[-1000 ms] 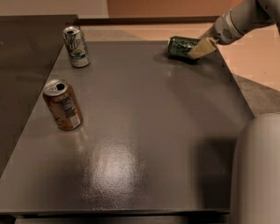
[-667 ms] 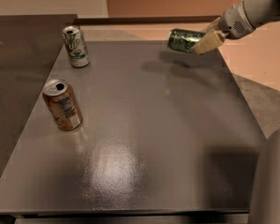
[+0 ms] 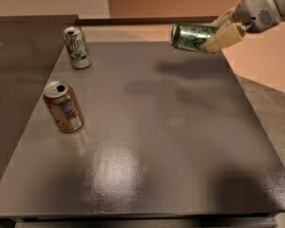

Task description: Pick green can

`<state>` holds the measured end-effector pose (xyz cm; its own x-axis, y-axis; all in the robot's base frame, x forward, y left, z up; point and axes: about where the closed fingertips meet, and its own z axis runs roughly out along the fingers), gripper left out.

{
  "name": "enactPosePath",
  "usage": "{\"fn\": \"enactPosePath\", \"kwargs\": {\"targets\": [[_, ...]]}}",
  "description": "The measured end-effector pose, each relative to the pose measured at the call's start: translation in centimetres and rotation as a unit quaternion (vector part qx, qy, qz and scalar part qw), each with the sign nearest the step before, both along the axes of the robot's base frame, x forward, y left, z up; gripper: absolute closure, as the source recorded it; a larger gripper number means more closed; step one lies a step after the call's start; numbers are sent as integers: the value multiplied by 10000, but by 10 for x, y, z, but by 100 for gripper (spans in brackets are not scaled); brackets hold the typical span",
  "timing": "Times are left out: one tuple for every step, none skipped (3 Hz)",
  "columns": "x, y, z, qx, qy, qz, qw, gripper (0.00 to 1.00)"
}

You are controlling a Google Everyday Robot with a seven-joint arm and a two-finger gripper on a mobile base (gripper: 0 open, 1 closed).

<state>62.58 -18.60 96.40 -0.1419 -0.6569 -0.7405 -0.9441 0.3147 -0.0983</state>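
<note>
The green can (image 3: 191, 36) is dark metallic green with pale markings. It lies on its side in the air above the far right part of the dark table (image 3: 156, 141). My gripper (image 3: 217, 33) comes in from the upper right and is shut on the can's right end, one pale finger (image 3: 223, 38) in front of it. The can casts a soft shadow on the tabletop below it.
A mostly white can with a green logo (image 3: 76, 47) stands upright at the table's far left. A brown-orange can (image 3: 63, 107) stands at the left, nearer to me. The table's right edge runs next to a tan floor.
The green can lay on the table at the far right with my gripper around it. It has been lifted off the surface and now hangs higher in my gripper.
</note>
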Motion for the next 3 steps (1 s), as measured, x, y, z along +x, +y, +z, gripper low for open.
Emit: {"fn": "enactPosePath", "kwargs": {"targets": [[-31,8,31,-157,-179,283,9993,100],[-49,16,55,-321,-319,513,9977,100],[-49,16,55,-321,-319,513,9977,100]]}}
